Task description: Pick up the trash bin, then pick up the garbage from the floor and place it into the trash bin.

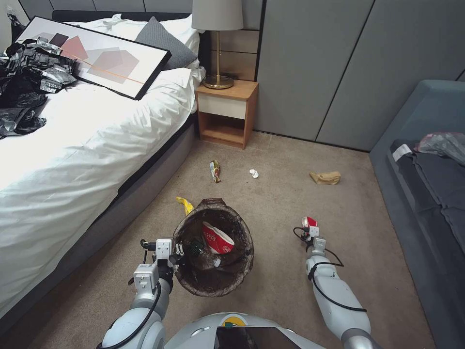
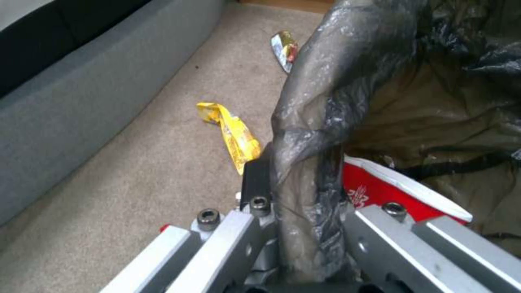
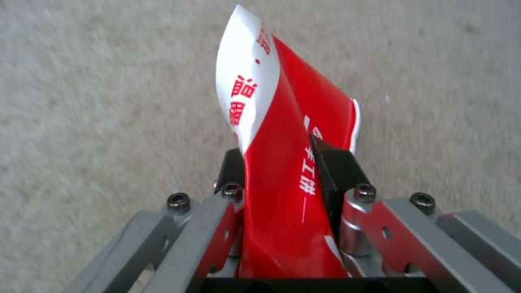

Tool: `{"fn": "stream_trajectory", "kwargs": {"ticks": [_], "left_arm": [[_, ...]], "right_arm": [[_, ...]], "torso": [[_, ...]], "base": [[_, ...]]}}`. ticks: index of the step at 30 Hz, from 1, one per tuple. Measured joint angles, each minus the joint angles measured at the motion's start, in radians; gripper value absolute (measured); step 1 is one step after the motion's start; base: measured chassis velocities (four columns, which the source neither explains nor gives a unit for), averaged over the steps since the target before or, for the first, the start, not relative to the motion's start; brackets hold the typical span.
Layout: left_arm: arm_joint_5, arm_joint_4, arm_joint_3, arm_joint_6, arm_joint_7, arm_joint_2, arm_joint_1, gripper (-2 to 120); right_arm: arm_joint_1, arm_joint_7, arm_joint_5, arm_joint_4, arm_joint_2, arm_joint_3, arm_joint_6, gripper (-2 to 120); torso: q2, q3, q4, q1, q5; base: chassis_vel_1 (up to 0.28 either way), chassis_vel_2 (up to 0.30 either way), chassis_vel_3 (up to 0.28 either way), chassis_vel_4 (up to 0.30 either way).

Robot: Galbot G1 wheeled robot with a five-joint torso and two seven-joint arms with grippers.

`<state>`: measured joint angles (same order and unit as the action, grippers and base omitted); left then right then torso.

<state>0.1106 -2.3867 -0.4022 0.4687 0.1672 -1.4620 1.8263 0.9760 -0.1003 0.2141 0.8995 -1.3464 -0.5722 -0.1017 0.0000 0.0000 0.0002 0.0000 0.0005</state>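
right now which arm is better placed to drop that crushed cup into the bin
Right. The right gripper is shut on the crushed cup, beside the trash bin. The left gripper is clamped on the bin's rim, holding it.

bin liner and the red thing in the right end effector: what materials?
Bin liner: looks like thin plastic film, dark, semi-translucent, glossy; it wrinkles and bunches where the left end effector clamps the rim. Crushed cup in the right end effector: probably coated paper, shiny red-and-white print, flattened with sharp creases. Could be thin plastic; can't confirm.
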Motion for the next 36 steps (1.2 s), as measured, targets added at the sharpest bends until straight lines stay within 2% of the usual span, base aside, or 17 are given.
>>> {"fn": "stream_trajectory", "kwargs": {"ticks": [11, 15, 17, 18, 20, 22, 24, 25, 26, 27, 28, 29, 32, 33, 36], "left_arm": [[0.001, -0.001, 0.001, 0.000, 0.000, 0.001, -0.001, 0], [0.002, -0.001, 0.001, -0.001, 0.000, 0.003, 0.000, 0], [0.002, -0.002, 0.001, -0.001, 0.000, 0.004, 0.000, 0], [0.002, -0.002, 0.001, -0.001, 0.000, 0.004, 0.000, 0], [0.002, -0.001, 0.002, -0.001, 0.000, 0.004, 0.000, 0], [0.003, 0.000, 0.003, -0.001, 0.000, 0.003, -0.001, 0], [0.004, 0.002, 0.007, -0.001, 0.000, 0.004, 0.000, 0], [0.004, 0.002, 0.007, -0.001, 0.000, 0.004, 0.000, 0], [0.005, 0.002, 0.009, -0.001, 0.000, 0.004, 0.001, 0], [0.005, 0.002, 0.010, -0.001, 0.000, 0.004, 0.001, 0], [0.006, 0.002, 0.012, -0.001, 0.000, 0.004, 0.002, 0], [0.006, 0.002, 0.012, -0.001, 0.000, 0.004, 0.002, 0], [0.008, 0.002, 0.013, -0.001, 0.000, 0.008, 0.002, 0], [0.008, 0.002, 0.013, -0.001, 0.000, 0.008, 0.002, 0], [0.009, 0.004, 0.016, -0.001, 0.000, 0.010, 0.000, 0]], "right_arm": [[0.024, -0.005, 0.001, 0.065, 0.006, -0.007, -0.019, 16], [0.053, -0.008, 0.014, 0.160, 0.014, -0.014, -0.029, 15], [0.093, 0.003, 0.041, 0.283, 0.021, -0.019, -0.044, 14], [0.093, 0.003, 0.041, 0.283, 0.021, -0.019, -0.044, 14], [0.160, 0.079, 0.098, 0.461, 0.029, -0.024, -0.095, 14], [0.180, 0.112, 0.111, 0.501, 0.031, -0.025, -0.115, 14], [0.253, 0.283, 0.170, 0.644, 0.037, -0.026, -0.200, 14], [0.253, 0.283, 0.170, 0.644, 0.037, -0.026, -0.200, 14], [0.288, 0.379, 0.206, 0.721, 0.042, -0.023, -0.241, 14], [0.307, 0.428, 0.223, 0.762, 0.045, -0.020, -0.259, 14], [0.345, 0.533, 0.252, 0.845, 0.052, -0.010, -0.280, 14], [0.345, 0.533, 0.252, 0.845, 0.052, -0.010, -0.280, 14], [0.427, 0.742, 0.304, 1.029, 0.078, 0.024, -0.276, 14], [0.427, 0.742, 0.304, 1.029, 0.078, 0.024, -0.276, 14], [0.480, 0.879, 0.355, 1.161, 0.112, 0.067, -0.214, 14]], "torso": [[0.000, 0.000, -0.0002, 0.000, -0.0004], [0.000, 0.000, -0.0002, 0.000, -0.0006], [0.000, 0.000, -0.0002, 0.000, -0.0005], [0.000, 0.000, -0.0002, 0.000, -0.0005], [0.000, 0.000, -0.0002, 0.000, -0.0008], [0.000, 0.000, -0.0002, 0.000, -0.0010], [0.000, 0.000, -0.0006, 0.000, -0.0003], [0.000, 0.000, -0.0006, 0.000, -0.0003], [0.000, 0.000, -0.0005, 0.000, -0.0004], [0.000, 0.000, -0.0002, 0.000, -0.0011], [0.000, 0.000, -0.0002, 0.000, -0.0008], [0.000, 0.000, -0.0002, 0.000, -0.0008], [0.000, 0.000, -0.0003, 0.000, -0.0009], [0.000, 0.000, -0.0003, 0.000, -0.0009], [0.000, 0.000, -0.0003, 0.000, -0.0006]], "base": [[0.000, 0.000, 0.000, 0.000], [0.000, 0.000, 0.000, 0.000], [0.000, 0.000, 0.000, 0.000], [0.000, 0.000, 0.000, 0.000], [0.000, 0.000, 0.000, 0.000], [0.000, 0.000, 0.000, 0.000], [0.000, 0.000, 0.000, 0.000], [0.000, 0.000, 0.000, 0.000], [0.000, 0.000, 0.000, 0.000], [0.000, 0.000, 0.000, 0.000], [0.000, 0.000, 0.000, 0.000], [0.000, 0.000, 0.000, 0.000], [0.000, 0.000, 0.000, 0.000], [0.000, 0.000, 0.000, 0.000], [0.000, 0.000, 0.000, 0.000]]}}
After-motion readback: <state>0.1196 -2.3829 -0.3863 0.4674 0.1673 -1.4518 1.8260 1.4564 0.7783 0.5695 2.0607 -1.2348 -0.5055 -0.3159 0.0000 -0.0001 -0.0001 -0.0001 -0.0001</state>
